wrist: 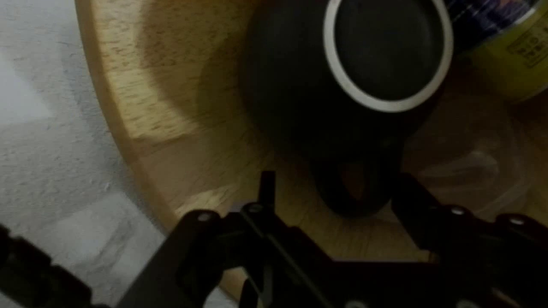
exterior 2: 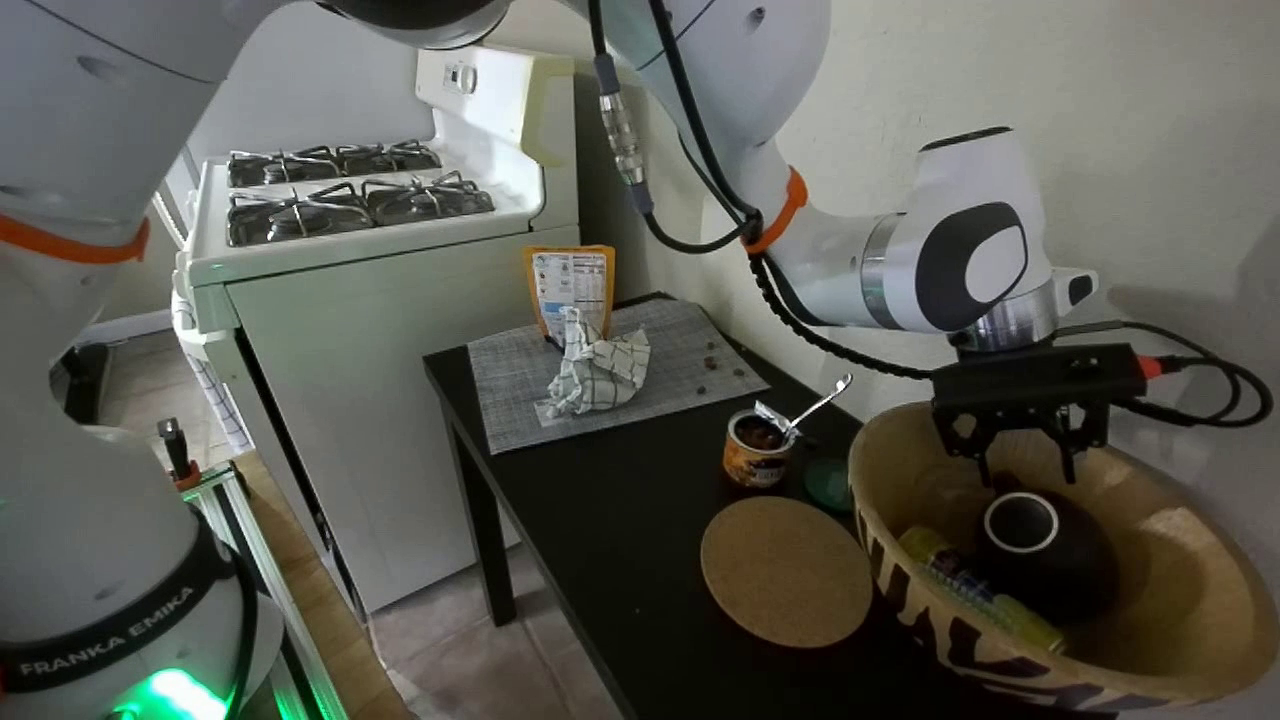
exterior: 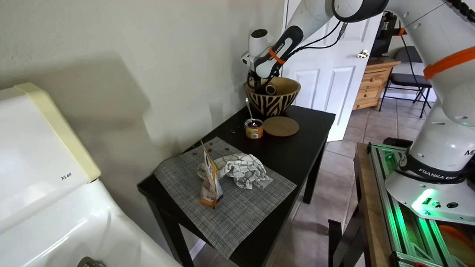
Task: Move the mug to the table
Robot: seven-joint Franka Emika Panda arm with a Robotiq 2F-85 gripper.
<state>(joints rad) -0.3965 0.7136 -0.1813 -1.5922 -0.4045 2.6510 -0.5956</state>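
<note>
The dark mug lies in the striped basket, its pale-ringed round end turned up toward the wrist camera. Its handle hangs between the two fingers of my gripper in the wrist view. The jaws stand apart, with a gap beside the left finger. The right finger is close against the handle; in this dark picture I cannot tell whether they touch. In an exterior view the gripper points down inside the basket above the mug. The black table carries the basket at one end.
Beside the mug in the basket are a yellow-and-blue can and a clear plastic piece. On the table are a round cork mat, an open can with a spoon, a grey placemat, a checked cloth and a pouch.
</note>
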